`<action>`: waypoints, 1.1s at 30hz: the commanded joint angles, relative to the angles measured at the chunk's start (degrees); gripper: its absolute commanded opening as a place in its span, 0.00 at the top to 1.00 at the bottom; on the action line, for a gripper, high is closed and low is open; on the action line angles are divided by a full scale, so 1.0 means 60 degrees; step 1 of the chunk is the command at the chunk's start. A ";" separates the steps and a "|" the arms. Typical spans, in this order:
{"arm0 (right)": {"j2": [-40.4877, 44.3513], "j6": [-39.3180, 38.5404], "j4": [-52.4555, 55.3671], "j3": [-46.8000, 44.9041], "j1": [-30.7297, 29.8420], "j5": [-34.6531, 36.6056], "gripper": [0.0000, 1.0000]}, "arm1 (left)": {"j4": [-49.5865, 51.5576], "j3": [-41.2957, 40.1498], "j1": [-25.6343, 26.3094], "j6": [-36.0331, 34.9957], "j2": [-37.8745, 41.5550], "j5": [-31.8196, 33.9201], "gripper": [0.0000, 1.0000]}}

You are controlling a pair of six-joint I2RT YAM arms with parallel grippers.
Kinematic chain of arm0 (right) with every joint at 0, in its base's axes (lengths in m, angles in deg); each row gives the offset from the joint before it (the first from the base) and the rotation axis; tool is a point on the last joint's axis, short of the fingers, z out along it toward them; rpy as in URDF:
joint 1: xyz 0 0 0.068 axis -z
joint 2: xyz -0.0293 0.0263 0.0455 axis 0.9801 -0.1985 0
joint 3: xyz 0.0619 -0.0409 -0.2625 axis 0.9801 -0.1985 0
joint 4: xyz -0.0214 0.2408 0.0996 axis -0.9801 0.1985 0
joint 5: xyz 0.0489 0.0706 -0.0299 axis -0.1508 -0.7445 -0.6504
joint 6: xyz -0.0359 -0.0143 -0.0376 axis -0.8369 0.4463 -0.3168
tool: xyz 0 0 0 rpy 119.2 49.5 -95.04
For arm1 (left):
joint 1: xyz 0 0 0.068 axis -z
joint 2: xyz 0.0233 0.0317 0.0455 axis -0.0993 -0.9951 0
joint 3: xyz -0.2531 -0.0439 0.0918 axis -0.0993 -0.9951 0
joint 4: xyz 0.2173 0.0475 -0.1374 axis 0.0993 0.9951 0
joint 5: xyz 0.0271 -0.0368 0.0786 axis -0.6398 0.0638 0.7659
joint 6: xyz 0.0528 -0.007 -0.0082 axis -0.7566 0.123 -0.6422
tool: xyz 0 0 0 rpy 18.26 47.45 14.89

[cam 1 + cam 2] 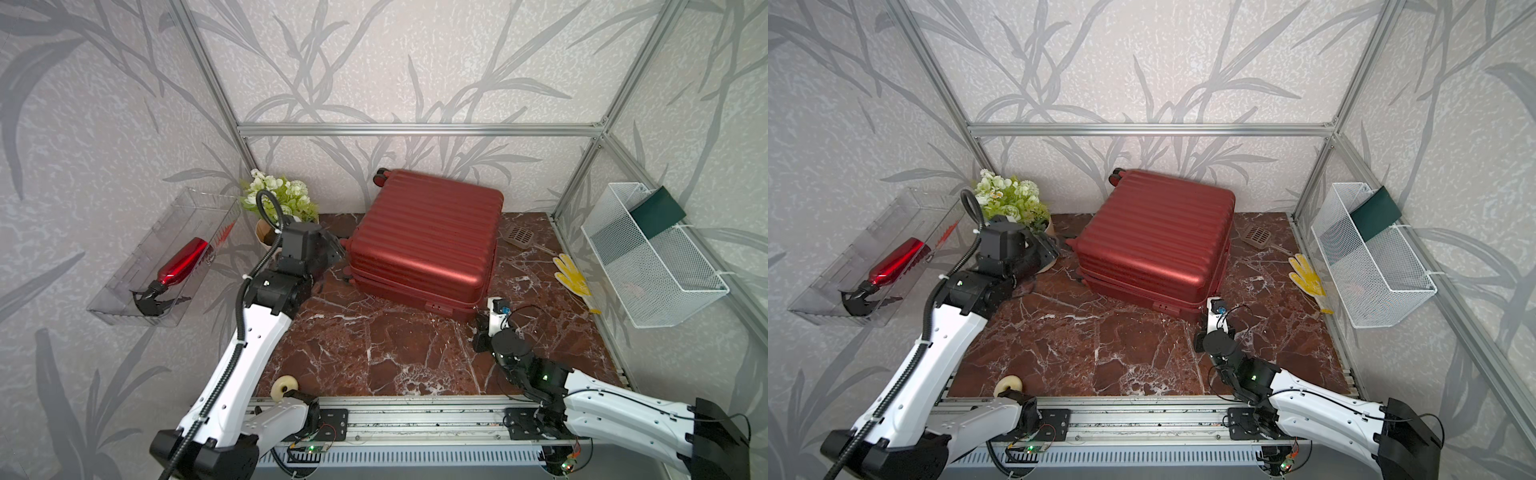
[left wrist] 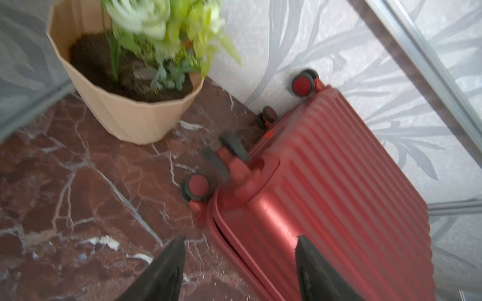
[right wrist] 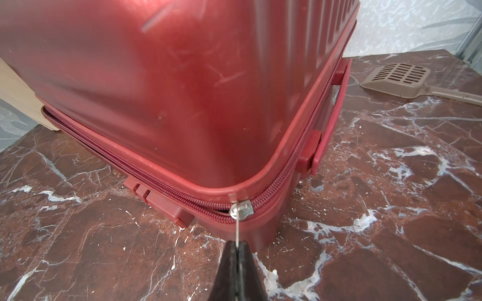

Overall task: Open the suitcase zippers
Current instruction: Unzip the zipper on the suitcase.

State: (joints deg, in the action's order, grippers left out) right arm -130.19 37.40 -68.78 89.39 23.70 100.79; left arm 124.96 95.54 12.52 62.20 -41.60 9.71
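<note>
Our right tool [image 3: 238, 243] is pinched fully closed on the thin metal pull tab [image 3: 237, 229], with the suitcase [image 3: 182, 91] lying flat on the table [image 3: 391, 208] directly ahead of it. The slider [image 3: 243, 209] sits at the corner of the case nearest this tool. To one side of it the zipper track [image 3: 167, 179] gapes apart; round the bend, toward the handle [image 3: 331, 125], the teeth are meshed.

We see three likely troubles:

- **The corner.** The slider may bind there if we pull straight instead of following the curve.
- **The grip.** It is on a narrow sliver of metal, so a sharp tug or an off-line pull could slip the tab out.
- **The case itself.** Our left tool [image 2: 240, 238] stands wide open and holds nothing, one finger [image 2: 167, 268] over the table and the other over the shell at the wheeled end.

We cannot tell whether the left tool touches the shell, since that view is blurred. If it does not, the suitcase could skate on the smooth marble, and its wheels [image 2: 198, 186] could nudge the plant pot [image 2: 125, 114] just beyond that tool.
</note>
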 commanded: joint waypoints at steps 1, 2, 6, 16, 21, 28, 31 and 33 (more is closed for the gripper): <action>-0.0293 0.0031 -0.0060 0.0073 -0.0136 -0.0672 1.00 | -0.0404 -0.1361 0.1436 0.1983 -0.0042 -0.0729 0.33; -0.0369 0.0049 -0.0174 0.0122 -0.0221 -0.0700 1.00 | -0.0839 -0.1697 0.1958 0.2544 -0.0064 -0.0670 0.33; -0.0801 -0.0185 -0.0554 0.0448 -0.1004 -0.0610 1.00 | -0.1938 -0.2490 0.3452 0.3892 -0.0609 -0.0064 0.33; -0.1370 -0.0840 -0.1158 0.0955 -0.3057 0.0499 1.00 | -0.3301 -0.2778 0.4419 0.5472 -0.2377 0.0336 0.38; -0.1069 -0.0795 -0.0988 0.0765 -0.3082 0.0681 1.00 | -0.3082 -0.2837 0.4416 0.5676 -0.2669 0.0499 0.46; -0.1152 -0.0815 -0.1210 0.0667 -0.3089 0.0645 1.00 | -0.3575 -0.3391 0.4275 0.5955 -0.3135 0.0505 0.56; -0.1201 -0.0956 -0.1232 0.0744 -0.3088 0.0485 1.00 | -0.3932 -0.3525 0.4175 0.5876 -0.3415 0.0510 0.57; -0.1173 -0.0989 -0.1216 0.0740 -0.3076 0.0463 1.00 | -0.4127 -0.3552 0.4106 0.5775 -0.3620 0.0593 0.56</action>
State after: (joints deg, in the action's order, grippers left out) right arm -137.93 32.46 -73.02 93.02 6.54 105.21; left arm 102.71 76.86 39.10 95.84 -57.71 9.71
